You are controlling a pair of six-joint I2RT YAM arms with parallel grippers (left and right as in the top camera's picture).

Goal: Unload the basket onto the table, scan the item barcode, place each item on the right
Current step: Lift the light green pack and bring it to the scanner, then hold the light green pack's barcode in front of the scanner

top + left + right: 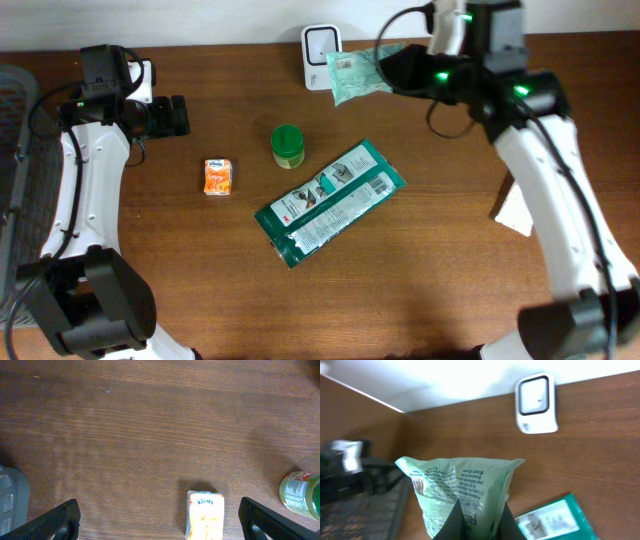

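My right gripper (400, 68) is shut on a pale green packet (355, 75) and holds it in the air at the back of the table, right beside the white scanner (321, 55). In the right wrist view the packet (460, 490) is pinched between the dark fingers (451, 522), with printed text facing the camera and the scanner (536, 402) beyond it against the wall. My left gripper (180, 115) hovers open over the left of the table with nothing between its fingers (55, 522).
An orange tissue pack (219, 177) lies near the left gripper. A green-lidded jar (287, 146) and a long teal package (330, 202) sit mid-table. A white object (515, 210) lies at the right, and a dark wire basket (15, 150) stands at the left edge.
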